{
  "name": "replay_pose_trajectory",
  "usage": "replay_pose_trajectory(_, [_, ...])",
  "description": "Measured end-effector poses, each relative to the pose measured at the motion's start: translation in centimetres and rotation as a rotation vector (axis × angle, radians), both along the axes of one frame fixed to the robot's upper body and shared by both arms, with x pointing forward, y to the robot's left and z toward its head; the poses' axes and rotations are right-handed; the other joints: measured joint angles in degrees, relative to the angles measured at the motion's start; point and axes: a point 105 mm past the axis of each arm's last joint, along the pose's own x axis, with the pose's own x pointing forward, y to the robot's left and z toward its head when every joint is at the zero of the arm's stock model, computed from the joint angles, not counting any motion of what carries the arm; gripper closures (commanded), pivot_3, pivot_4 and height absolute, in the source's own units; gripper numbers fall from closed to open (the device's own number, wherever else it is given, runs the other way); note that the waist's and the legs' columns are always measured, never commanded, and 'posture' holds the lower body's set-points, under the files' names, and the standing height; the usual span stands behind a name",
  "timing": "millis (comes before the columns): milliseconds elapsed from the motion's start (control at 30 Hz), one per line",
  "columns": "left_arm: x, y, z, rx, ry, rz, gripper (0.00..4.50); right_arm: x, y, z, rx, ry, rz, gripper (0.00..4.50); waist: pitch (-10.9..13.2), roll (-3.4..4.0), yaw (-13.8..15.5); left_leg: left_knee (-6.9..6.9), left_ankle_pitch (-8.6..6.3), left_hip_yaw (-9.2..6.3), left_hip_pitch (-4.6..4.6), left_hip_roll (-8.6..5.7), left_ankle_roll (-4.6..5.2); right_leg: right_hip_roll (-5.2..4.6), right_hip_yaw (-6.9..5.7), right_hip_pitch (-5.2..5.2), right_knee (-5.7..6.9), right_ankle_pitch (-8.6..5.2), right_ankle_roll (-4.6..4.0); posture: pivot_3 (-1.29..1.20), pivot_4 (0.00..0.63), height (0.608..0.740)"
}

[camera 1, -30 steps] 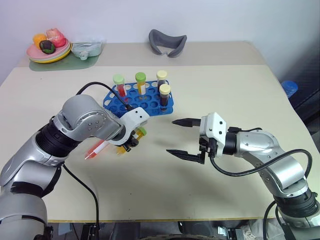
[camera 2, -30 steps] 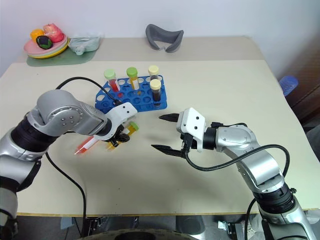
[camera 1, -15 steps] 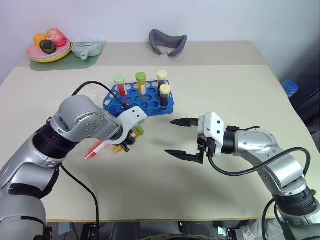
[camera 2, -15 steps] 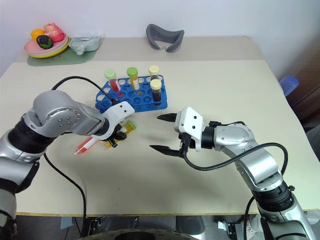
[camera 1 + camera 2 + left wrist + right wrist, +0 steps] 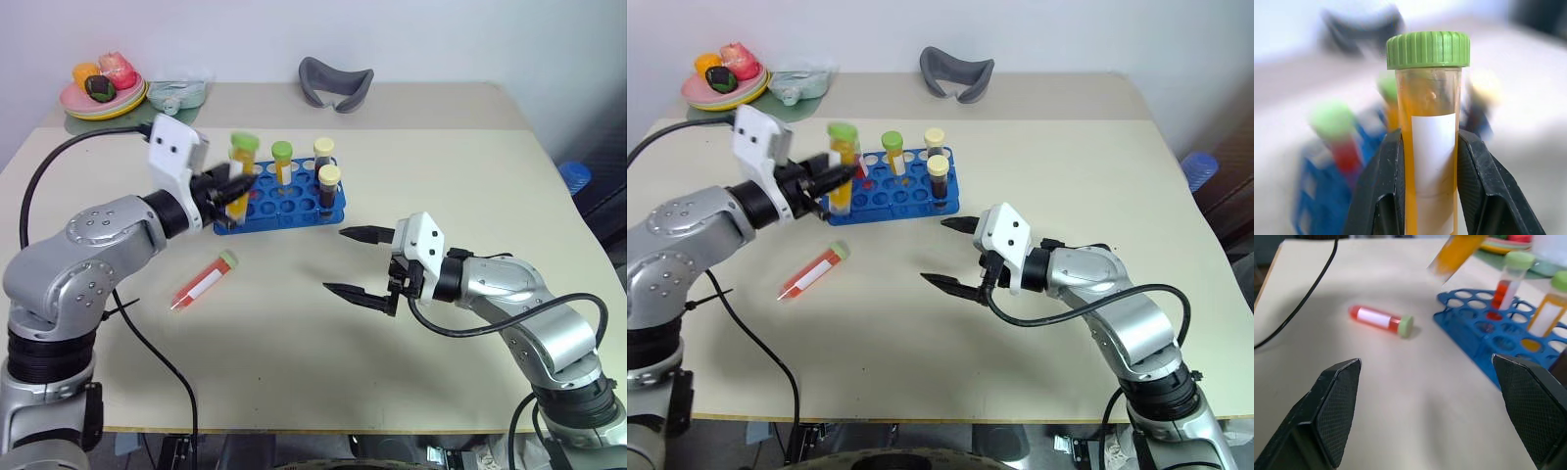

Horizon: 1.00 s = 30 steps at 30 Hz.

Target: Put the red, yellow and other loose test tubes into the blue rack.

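My left gripper (image 5: 221, 186) is shut on a yellow test tube (image 5: 1427, 98) with a green cap. It holds the tube upright in the air over the left end of the blue rack (image 5: 282, 217). A red tube (image 5: 203, 281) with a green cap lies loose on the table in front of the rack. In the rack stand a red tube (image 5: 1507, 281), a yellow tube (image 5: 282, 163) and two dark tubes (image 5: 329, 186) with yellow caps. My right gripper (image 5: 335, 260) hovers open and empty to the right of the red tube, in front of the rack's right end.
A plate of toy food (image 5: 103, 90) on a green mat sits at the back left, with a clear bag (image 5: 177, 94) beside it. A grey curved object (image 5: 335, 80) lies at the back centre. A black cable (image 5: 147, 338) hangs from my left arm.
My left gripper closed on the yellow tube down beside the red one, then lifted it and turned it upright at the rack's left end. The right gripper stayed put.
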Motion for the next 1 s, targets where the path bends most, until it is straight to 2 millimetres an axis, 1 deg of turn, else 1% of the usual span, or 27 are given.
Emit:
replay_pose_trajectory(100, [0.9,-1.0,-0.7,-0.042,-0.11,0.047,3.68,0.4,0.3,0.3,0.035,-0.003,-0.032,0.1,-0.02,0.01,0.0,0.0,0.0,0.01,-0.01,-0.01,-0.01,0.0,0.0,0.01,-0.04,0.01,0.0,0.0,0.15,0.74])
replay_pose_trajectory(167, [1.5,-2.5,-1.8,-0.079,-0.164,0.059,3.68,1.0,0.4,0.4,0.059,-0.002,-0.058,0.1,-0.02,0.02,0.07,0.01,0.0,0.01,0.0,-0.01,0.0,-0.01,0.0,0.03,-0.05,0.01,0.0,0.0,0.15,0.74])
replay_pose_trajectory(233, [1.9,-3.9,-3.1,-0.098,-0.176,0.048,3.68,1.3,0.2,0.3,0.058,-0.002,-0.082,0.1,-0.02,0.01,0.06,0.0,0.0,0.02,-0.01,-0.01,0.0,-0.01,0.0,0.01,-0.04,0.01,0.01,0.0,0.15,0.74])
replay_pose_trajectory(300, [2.2,-5.1,-3.8,-0.141,-0.193,0.039,3.68,1.5,0.1,0.3,0.056,-0.006,-0.096,0.1,-0.02,0.01,-0.03,0.0,-0.01,0.01,-0.01,-0.01,0.02,0.01,0.0,0.0,-0.03,0.01,0.0,0.0,0.15,0.74])
replay_pose_trajectory(433, [2.4,-6.6,-5.1,-0.107,-0.262,-0.014,3.68,1.6,0.0,0.3,0.054,-0.008,-0.108,0.1,-0.05,0.06,-0.43,0.0,-0.03,0.01,0.04,0.0,0.05,0.02,0.01,0.01,0.02,0.01,0.0,0.0,0.15,0.74])
replay_pose_trajectory(600, [3.8,-6.3,-7.2,-0.065,-0.269,0.027,3.68,1.6,-0.2,-0.1,0.054,0.007,-0.128,0.1,-0.05,0.07,-0.3,0.02,-0.04,0.01,0.03,-0.01,0.08,0.02,0.0,0.02,0.01,0.01,0.01,0.0,0.15,0.74])
replay_pose_trajectory(767, [4.9,-5.9,-7.3,-0.092,-0.287,0.067,3.68,1.5,-0.6,-0.3,0.056,0.013,-0.155,0.1,-0.05,0.07,-0.3,0.01,-0.04,0.0,0.03,-0.01,0.08,0.01,-0.01,0.02,0.01,0.01,0.01,0.0,0.15,0.74])
replay_pose_trajectory(1000, [5.7,-6.4,-8.5,-0.119,-0.256,0.08,3.68,1.5,-0.6,-0.1,0.061,0.003,-0.166,0.1,-0.05,0.06,-0.24,0.02,-0.04,0.0,0.03,-0.02,0.08,0.01,-0.02,0.03,0.0,0.01,0.01,0.0,0.15,0.74])
